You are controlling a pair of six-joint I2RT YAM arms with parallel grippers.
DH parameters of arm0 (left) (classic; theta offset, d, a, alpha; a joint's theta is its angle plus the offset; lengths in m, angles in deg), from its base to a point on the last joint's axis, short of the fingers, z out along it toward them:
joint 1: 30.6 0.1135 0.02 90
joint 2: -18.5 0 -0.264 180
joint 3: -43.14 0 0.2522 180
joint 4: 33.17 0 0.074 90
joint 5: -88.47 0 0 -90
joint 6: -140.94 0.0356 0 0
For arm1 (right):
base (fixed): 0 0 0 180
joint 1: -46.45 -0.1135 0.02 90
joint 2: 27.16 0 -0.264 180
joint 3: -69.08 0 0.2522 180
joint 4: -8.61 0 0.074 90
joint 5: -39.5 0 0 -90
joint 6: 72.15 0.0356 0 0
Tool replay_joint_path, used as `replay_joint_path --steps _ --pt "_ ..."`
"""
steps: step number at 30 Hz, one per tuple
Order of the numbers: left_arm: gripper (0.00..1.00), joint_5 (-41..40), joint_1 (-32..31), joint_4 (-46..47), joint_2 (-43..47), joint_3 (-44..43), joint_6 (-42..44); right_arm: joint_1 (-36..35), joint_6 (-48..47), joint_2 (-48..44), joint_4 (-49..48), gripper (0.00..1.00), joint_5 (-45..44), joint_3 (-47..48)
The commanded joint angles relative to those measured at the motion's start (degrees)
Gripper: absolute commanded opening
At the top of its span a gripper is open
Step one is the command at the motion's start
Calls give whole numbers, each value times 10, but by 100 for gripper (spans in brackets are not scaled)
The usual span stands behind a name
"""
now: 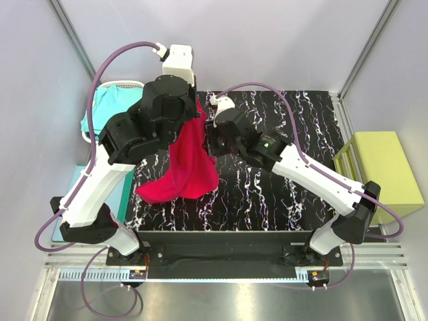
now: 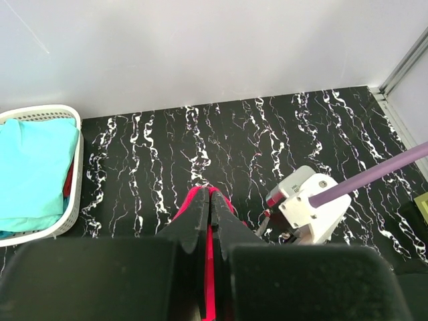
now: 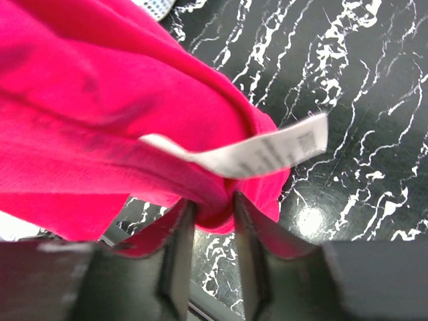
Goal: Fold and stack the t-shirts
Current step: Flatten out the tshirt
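Observation:
The crimson-red t-shirt (image 1: pixel 188 167) hangs bunched above the black marbled table (image 1: pixel 281 194), its lower end resting on the tabletop. My left gripper (image 1: pixel 196 105) holds its top, shut on a thin strip of the red cloth (image 2: pixel 208 190). My right gripper (image 1: pixel 209 137) is just to the right of it. In the right wrist view its fingers (image 3: pixel 212 200) pinch a rolled fold of the red t-shirt (image 3: pixel 100 100) just below a white label (image 3: pixel 267 150). The turquoise t-shirt (image 1: pixel 107 107) lies in a white basket (image 1: pixel 124 84) at the back left.
A yellow-green block (image 1: pixel 384 174) stands off the table's right edge. A light-blue mat (image 1: pixel 122 194) lies at the left, under the left arm. In the left wrist view the basket (image 2: pixel 73 180) is on the left and the right arm's white wrist (image 2: pixel 311 204) on the right.

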State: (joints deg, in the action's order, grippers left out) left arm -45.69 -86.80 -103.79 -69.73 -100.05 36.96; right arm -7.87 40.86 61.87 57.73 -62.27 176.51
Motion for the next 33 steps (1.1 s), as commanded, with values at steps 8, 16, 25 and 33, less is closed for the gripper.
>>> replay_joint_path --steps 8,16,25,33 --pt "0 -20 -2 31 31 -22 10 -7 8 -7 7 0 -46 -14" --pt "0 -37 4 32 32 -14 17 -6 -54 -47 52 0 -141 110" --pt "0 -42 11 34 34 -60 33 -6 -148 -24 129 0 -237 375" --pt "0 -64 2 34 85 -36 24 -5 -184 -62 118 0 -289 406"
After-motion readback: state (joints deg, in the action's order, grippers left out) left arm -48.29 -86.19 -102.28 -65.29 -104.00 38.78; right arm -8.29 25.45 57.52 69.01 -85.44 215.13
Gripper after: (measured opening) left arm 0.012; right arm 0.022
